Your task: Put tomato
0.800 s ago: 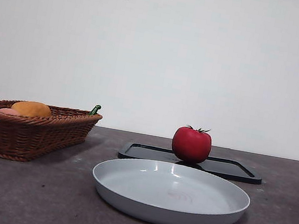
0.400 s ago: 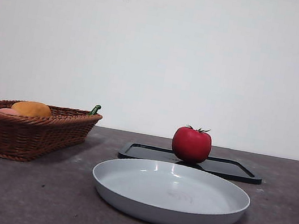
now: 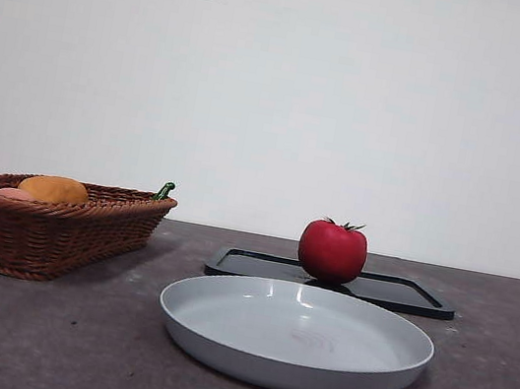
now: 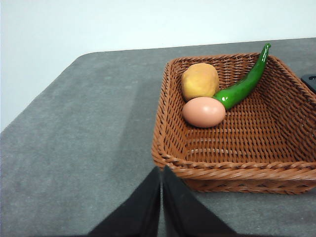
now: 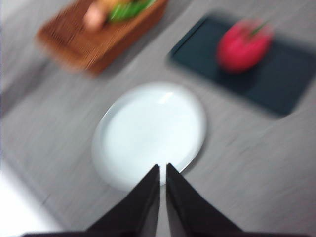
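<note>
Tomato [image 3: 332,252] sits untouched on the black tray [image 3: 403,294] behind the grey plate [image 3: 295,336], while the right hand [image 5: 163,170], jaws together, has left the front view's corner, its blurred view suggesting an approach beginning; left hand [image 4: 161,173] waits, jaws together.

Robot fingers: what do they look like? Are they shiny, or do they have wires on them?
Each arm ends in two black fingers. On the left gripper they are plain matte black wedges that taper to narrow tips, with no markings or cables showing. The right gripper has the same two black, pointed fingers, though that picture is blurred. The arms themselves are out of view, so their colour cannot be told.
</note>
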You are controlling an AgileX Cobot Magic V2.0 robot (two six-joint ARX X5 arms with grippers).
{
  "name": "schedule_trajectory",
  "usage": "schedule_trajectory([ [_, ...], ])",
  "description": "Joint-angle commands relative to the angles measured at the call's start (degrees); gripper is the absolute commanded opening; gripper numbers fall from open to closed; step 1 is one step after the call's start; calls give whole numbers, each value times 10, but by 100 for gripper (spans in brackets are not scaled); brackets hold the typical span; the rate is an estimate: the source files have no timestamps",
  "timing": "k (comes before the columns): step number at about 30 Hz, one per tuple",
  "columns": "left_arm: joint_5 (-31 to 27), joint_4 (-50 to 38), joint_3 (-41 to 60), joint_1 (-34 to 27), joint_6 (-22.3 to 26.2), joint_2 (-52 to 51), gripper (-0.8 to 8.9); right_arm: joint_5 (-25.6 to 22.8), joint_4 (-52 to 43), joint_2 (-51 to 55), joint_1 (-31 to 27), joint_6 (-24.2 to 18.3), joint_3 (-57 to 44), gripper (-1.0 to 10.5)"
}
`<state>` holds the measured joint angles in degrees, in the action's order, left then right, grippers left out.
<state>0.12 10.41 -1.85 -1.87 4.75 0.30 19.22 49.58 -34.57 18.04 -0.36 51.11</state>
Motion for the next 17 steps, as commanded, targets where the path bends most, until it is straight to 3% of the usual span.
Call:
schedule_trajectory([
  [1,0,4,12,-1,-6,-1,7,-2,-54,37,-62,-21,-26,13],
  [8,0,4,12,-1,-6,-1,7,-2,-245,158,-163,-30,-181,13],
  [13,0,4,12,-1,-6,-1,7,-4,-322,229,-187,-24,-303,13],
  [17,0,4,12,-1,-6,-1,7,-49,-382,276,-187,19,-387,13],
])
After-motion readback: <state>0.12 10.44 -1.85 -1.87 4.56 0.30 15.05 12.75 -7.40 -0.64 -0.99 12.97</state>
